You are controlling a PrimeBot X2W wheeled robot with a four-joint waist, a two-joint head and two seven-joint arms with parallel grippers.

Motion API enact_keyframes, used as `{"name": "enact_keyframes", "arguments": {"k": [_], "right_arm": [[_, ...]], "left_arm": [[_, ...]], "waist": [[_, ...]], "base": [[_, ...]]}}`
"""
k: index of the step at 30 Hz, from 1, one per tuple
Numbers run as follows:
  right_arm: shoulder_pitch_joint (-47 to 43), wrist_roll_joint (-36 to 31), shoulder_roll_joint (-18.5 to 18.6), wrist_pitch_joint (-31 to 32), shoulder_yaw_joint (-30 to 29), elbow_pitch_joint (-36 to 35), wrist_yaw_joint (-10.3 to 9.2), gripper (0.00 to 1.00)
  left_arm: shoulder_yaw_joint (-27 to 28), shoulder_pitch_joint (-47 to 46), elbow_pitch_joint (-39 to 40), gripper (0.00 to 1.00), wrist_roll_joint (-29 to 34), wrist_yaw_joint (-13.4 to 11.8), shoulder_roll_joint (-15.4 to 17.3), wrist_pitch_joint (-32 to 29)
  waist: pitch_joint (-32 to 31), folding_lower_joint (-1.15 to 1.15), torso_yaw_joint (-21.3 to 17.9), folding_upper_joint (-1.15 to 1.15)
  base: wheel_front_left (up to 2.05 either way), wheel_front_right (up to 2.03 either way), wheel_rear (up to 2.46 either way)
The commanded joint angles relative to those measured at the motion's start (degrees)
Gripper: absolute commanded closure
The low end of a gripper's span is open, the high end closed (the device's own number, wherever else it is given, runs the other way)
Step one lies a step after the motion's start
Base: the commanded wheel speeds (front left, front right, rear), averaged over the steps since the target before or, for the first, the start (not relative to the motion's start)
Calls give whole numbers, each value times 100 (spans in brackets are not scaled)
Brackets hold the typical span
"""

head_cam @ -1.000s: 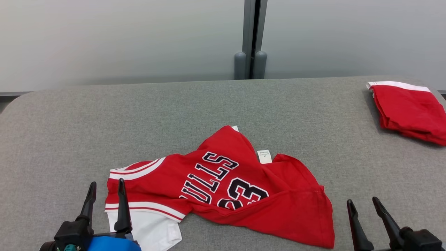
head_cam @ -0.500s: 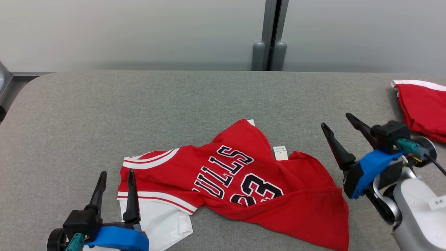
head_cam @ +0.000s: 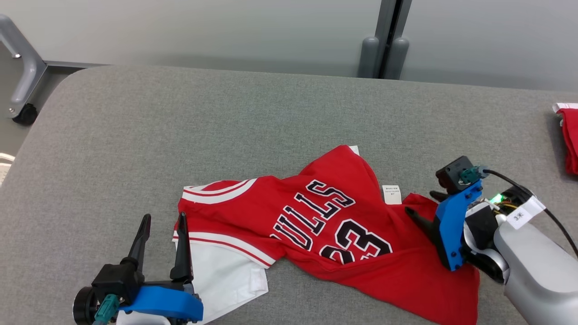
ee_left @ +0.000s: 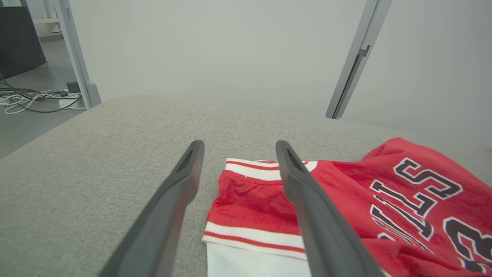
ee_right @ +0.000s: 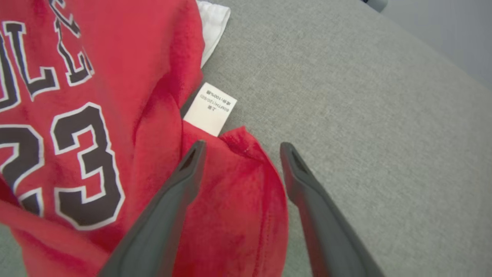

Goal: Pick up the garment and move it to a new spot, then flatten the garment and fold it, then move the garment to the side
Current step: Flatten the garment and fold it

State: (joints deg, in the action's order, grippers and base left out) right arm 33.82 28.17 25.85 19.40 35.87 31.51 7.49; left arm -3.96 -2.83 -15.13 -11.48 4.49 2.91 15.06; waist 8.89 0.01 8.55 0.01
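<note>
Head view has the broad grey fabric-covered worktop spanning the scene. On its near middle lies the crumpled red basketball jersey with dark lettering and white-striped trim. Its long axis runs left to right, dipping toward the near right. A white cloth panel pokes out from under its near left end; whether it belongs to the same garment I cannot tell. A second, folded red cloth sits well apart at the far right edge. The right fingers are apart and lie over the jersey's right end, pointing left. In the right wrist view the fingers straddle the hem corner just beside the small white care label, open and holding nothing. The left fingers, also apart, sit at the near left pointing far. In the left wrist view one finger lies over the striped trim, the other over bare worktop. The right arm looks better placed: the cloth lies between its fingers, so the pickup likely turns on lowering and pinching that corner.
</note>
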Motion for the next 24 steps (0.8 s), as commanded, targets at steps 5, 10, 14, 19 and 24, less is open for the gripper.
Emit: {"name": "enact_keyframes", "arguments": {"k": [5, 10, 14, 19, 24], "right_arm": [[198, 468, 151, 486, 587, 307, 1, 0], [141, 618, 217, 893, 1173, 466, 2, 0], [106, 615, 231, 1095, 1706, 484, 10, 0], [164, 800, 246, 1378, 2135, 633, 16, 68], [479, 911, 301, 1176, 2191, 723, -4, 100]], "left_arm": [[-17, -113, -3, 0, -28, -42, -4, 15], [-27, -145, -22, 0, -44, -54, -3, 15], [-49, -173, -29, 0, -50, -56, -3, 15], [-107, -195, -46, 0, -58, -73, -3, 15], [-128, -220, -63, 0, -77, -90, -3, 15]], "waist": [[56, -1, 64, -1], [65, -1, 50, -1], [75, -1, 24, -1], [65, -1, 20, -1], [71, -1, 32, -1]], "base": [[0, 0, 0], [0, 0, 0], [0, 0, 0], [0, 0, 0], [0, 0, 0]]}}
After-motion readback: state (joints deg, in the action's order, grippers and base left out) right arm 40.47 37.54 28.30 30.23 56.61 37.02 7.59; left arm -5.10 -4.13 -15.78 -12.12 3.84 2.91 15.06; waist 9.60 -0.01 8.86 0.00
